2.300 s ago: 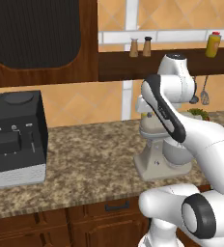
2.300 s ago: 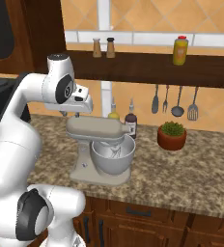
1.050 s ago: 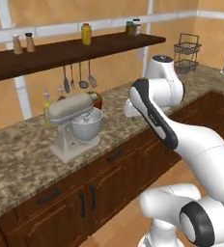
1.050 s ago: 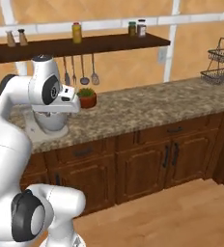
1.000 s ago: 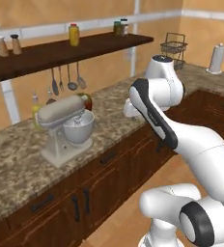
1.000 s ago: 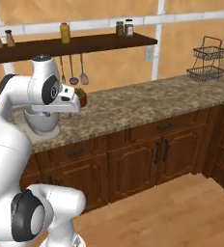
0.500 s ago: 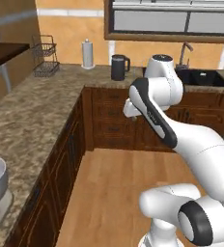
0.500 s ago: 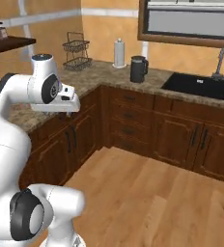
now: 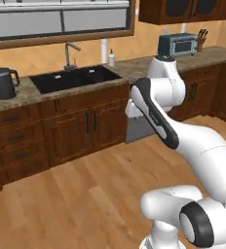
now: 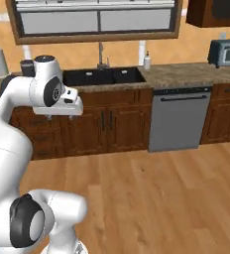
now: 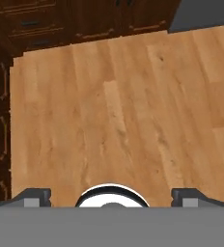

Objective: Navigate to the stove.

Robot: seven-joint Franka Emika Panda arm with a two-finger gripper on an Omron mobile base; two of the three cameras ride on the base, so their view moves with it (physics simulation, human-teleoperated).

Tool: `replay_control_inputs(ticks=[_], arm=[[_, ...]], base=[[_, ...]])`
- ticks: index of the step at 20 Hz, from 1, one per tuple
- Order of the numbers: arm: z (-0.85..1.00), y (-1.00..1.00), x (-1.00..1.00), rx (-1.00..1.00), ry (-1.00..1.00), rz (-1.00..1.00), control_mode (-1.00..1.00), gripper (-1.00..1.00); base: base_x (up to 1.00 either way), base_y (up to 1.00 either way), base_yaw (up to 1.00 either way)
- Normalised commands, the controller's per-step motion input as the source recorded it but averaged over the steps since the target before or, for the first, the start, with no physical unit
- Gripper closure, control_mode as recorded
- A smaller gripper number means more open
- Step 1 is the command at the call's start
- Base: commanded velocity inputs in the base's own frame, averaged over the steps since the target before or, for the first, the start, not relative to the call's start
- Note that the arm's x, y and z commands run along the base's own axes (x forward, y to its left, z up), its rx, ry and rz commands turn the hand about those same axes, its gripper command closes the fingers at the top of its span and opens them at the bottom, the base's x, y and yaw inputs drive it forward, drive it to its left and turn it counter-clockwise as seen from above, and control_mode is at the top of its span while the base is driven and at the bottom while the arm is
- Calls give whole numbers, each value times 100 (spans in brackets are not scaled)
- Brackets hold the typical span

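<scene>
I face the sink desk [image 10: 176, 74] and dishwasher [image 10: 179, 118]; I can't pick out the stove from here, so I'd turn steadily, arm tucked, watching past the toaster oven [image 9: 178, 44]; hand [image 11: 111, 197] released, over bare floor [image 11: 119, 106].

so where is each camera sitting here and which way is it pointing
Left base view: behind the arm to its left, facing the black sink counter with a kettle and a toaster oven; the white arm rises from the lower right.
Right base view: behind the arm to its right, facing the same sink, a steel dishwasher and the toaster oven; the arm rises from the lower left.
Hand view: on the hand, looking down at the wood floor; the gripper fingertips stand wide apart.
Both base views share sink and toaster oven.
</scene>
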Motion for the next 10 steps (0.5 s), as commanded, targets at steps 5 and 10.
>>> replay_control_inputs(ticks=[5, 10], arm=[[0, 0, 0, 0, 0, 0, 100, -100], [0, 0, 0, 0, 0, 0, 100, -100]], base=[[18, 34, -94], [17, 34, -95]])
